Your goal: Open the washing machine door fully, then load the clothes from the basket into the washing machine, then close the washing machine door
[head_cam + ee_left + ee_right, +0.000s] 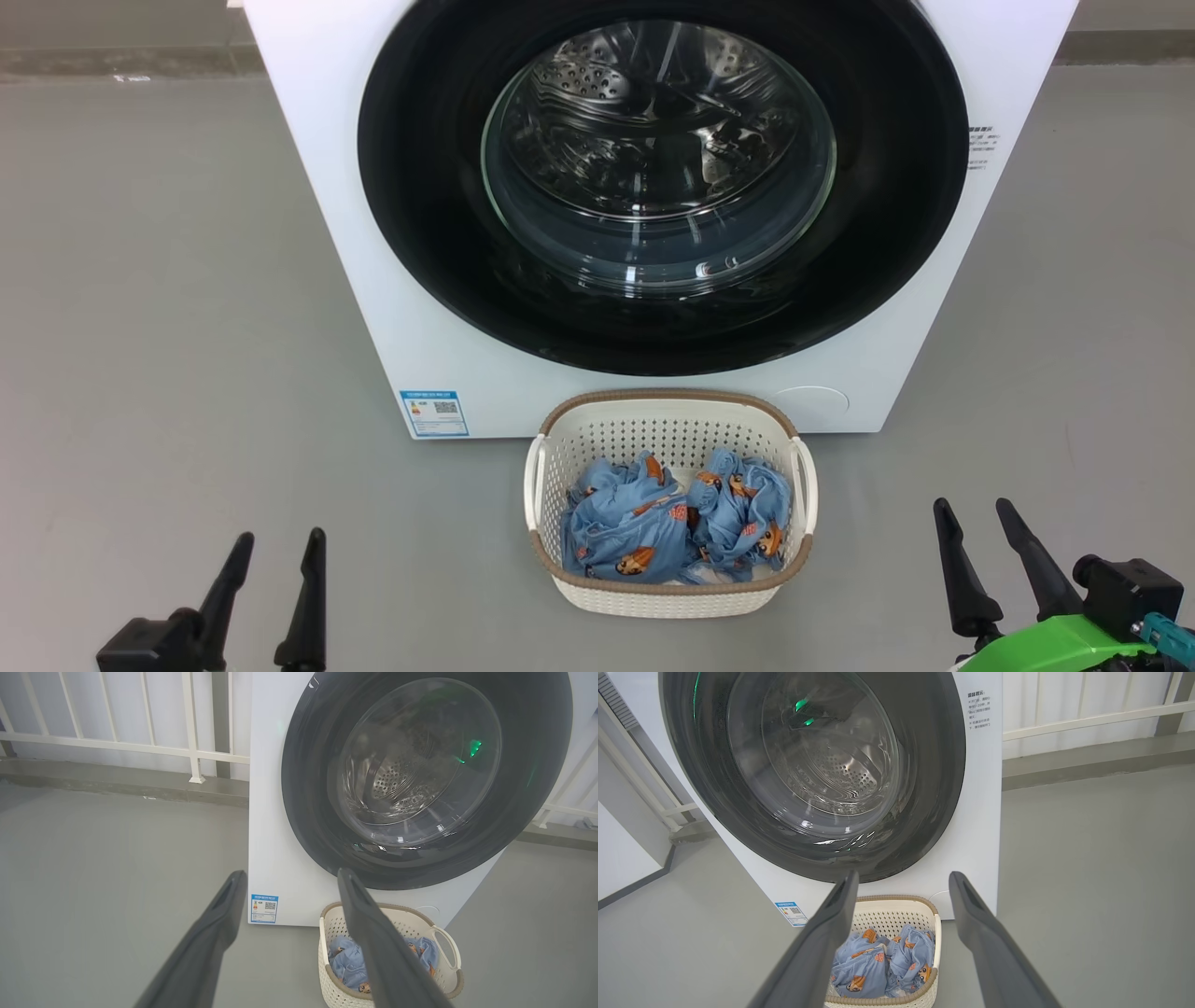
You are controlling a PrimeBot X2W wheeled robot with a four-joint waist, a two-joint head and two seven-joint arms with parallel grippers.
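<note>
Grey floor (168, 327) all round. In left wrist view a white railing (140, 749) on a low kerb runs behind the washing machine (317, 187), which stands mid-scene. Blue label sticker (434, 413) at its lower-left front, faint round cap (810, 403) lower right, small print (980, 147) near right edge. Washing machine door (420, 187) lies flush vs the front, i.e. closed, w/ steel drum (653, 121) seen thru the glass. Basket (672, 429) sits on the floor just in front of the machine, under the door's bottom edge, so it stands btwn the tools and the machine's base. Clothes (644, 527) lie bunched inside in two lumps, below the rim. Head view cuts off machine top and both arms at the frame's bottom. Sticker and print are too small to read, and green glints sit on the glass in both wrist views. In left wrist view one finger crosses the basket's middle and hides part of the clothes. In right wrist view a finger covers the basket's left side. Left tool (281, 535) is at lower left, well apart from the basket, fingers spread wide, holding nothing. Right tool (973, 504) is at lower right by a green arm part (1055, 644), nearer the basket, fingers likewise spread wide, nothing held. Both stay short of the machine, touching nothing, w/ the door up beyond them.
</note>
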